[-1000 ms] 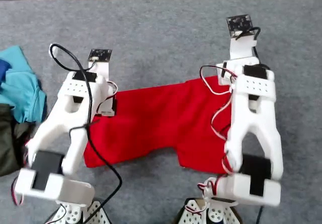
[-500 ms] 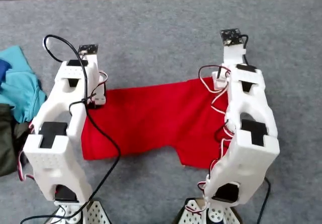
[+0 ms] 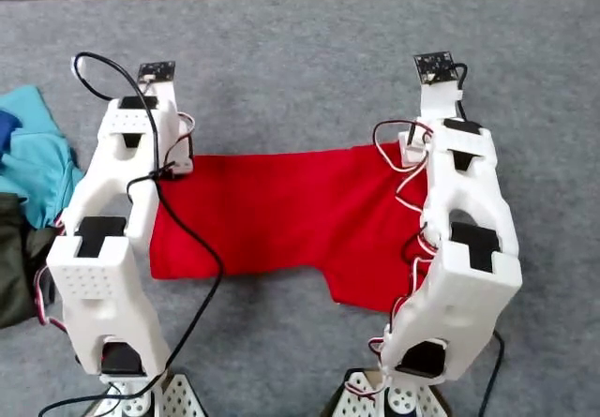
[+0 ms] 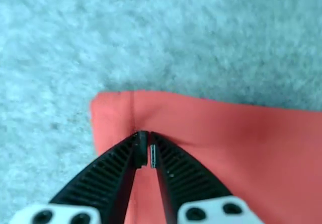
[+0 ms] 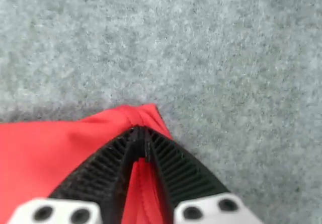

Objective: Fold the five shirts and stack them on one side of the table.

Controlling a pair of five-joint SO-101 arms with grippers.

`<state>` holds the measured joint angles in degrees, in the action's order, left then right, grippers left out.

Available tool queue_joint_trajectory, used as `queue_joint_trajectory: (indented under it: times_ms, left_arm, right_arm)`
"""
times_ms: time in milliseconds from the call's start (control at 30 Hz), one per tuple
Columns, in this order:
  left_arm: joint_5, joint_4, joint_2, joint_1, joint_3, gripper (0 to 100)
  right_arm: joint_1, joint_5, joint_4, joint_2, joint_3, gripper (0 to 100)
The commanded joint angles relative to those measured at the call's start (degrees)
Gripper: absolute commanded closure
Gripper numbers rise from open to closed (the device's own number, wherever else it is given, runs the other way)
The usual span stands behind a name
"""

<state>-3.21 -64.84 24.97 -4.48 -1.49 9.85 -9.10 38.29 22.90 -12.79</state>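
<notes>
while both grippers pinched its far corners, the red shirt lay mid-fold

as the pictures showed it, the task was at an early stage. the red shirt point(image 3: 281, 215) lay spread across the middle of the grey table point(image 3: 300, 52), between the two arms. it formed a wide band, with one flap hanging lower near the right arm's base. i judged it partly folded at most, not yet a finished packet. the left gripper point(image 4: 145, 139) was clenched on the shirt's far left corner, cloth caught between its ribbed jaws. the right gripper point(image 5: 140, 133) was clamped the same way on the far right corner, where the fabric puckered into a small peak.

at the table's left edge a teal shirt point(image 3: 42, 169) lay rumpled, touching a dark garment point(image 3: 17, 267) nearer the arm bases. a scrap of deeper blue point(image 3: 5, 128) sat just beside them at the frame's edge. none of these looked folded, and no neat stack had formed anywhere, so most of the work seemed left. i could not count five shirts.

for room, bare felt stretched wide beyond the shirt's far edge, up to the table's back rim. more lay open to the right of the right arm. the left side was crowded by the heap, close to the left arm. a black cable point(image 3: 192, 248) from that arm draped over the shirt's left end and could snag a fold.
</notes>
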Motion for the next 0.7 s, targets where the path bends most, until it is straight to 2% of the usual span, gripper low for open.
queue_joint_trajectory:
  times_ms: [0, 133, 200, 400, 533, 667]
  left_arm:
    - [0.1, -4.2, -0.8, -0.9, -4.9, 97]
    - [0.0, -13.0, -0.8, -0.3, -10.5, 97]
    - [-0.1, -17.7, -0.8, -0.2, -13.8, 97]
    - [-6.4, -27.6, -4.2, 0.4, -20.5, 98]
    - [-7.8, -28.0, -16.0, 2.2, -15.0, 98]
    - [-9.3, -24.0, -31.8, 5.5, -0.2, 98]
  right_arm:
    - [1.1, 0.1, 2.8, -5.8, 3.1, 99.3]
    - [1.1, -0.1, 8.4, -13.5, 3.1, 99.3]
    - [1.2, -3.0, 11.4, -17.8, 3.1, 99.1]
    - [1.2, -27.6, 24.3, -33.2, 2.9, 99.0]
    - [0.7, -37.6, 32.2, -41.8, 2.8, 99.0]
    - [0.7, -44.0, 36.1, -47.3, 0.7, 99.1]
